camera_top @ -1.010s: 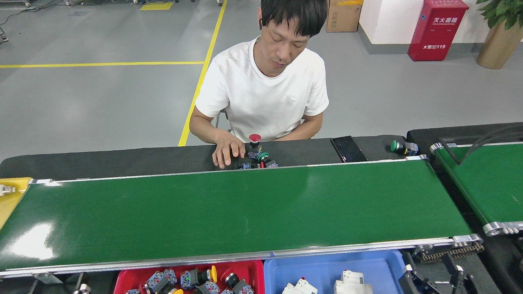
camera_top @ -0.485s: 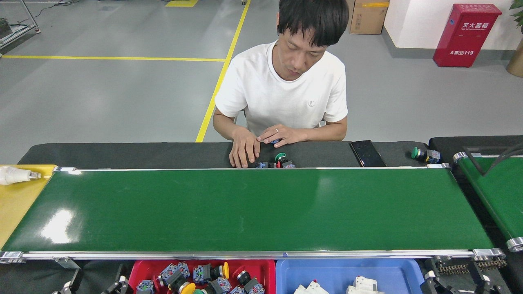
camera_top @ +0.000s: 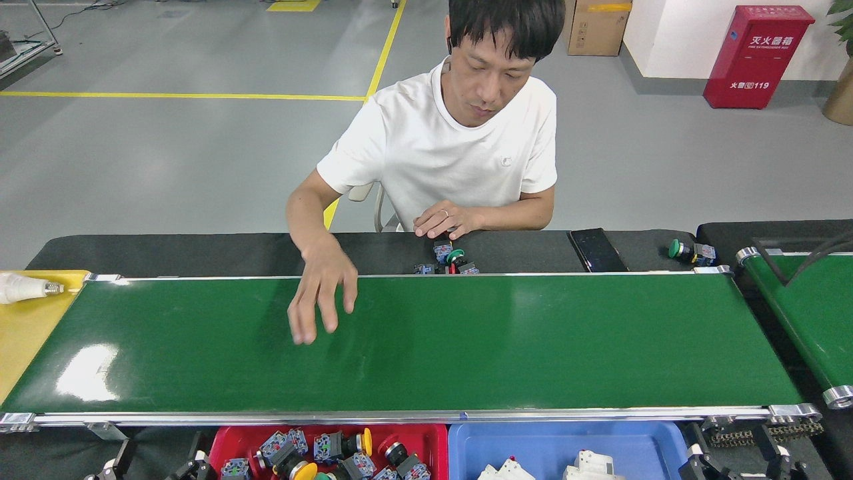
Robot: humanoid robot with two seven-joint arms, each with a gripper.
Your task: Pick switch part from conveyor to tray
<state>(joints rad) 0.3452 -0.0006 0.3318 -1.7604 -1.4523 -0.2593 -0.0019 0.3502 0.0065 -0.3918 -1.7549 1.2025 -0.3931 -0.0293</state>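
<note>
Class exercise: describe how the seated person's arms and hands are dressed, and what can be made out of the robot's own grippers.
The person wears a white short-sleeved T-shirt with a small chest emblem; forearms are uncovered, no gloves. One hand bears a ring; the other hand shows none. Of the robot's grippers only dark metal fragments show at the bottom corners, too little to describe.

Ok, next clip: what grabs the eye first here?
The person seated behind the conveyor, one hand stretched out over the bare green belt. Next, the red tray of switch parts at the near edge, beside a blue tray.
</note>
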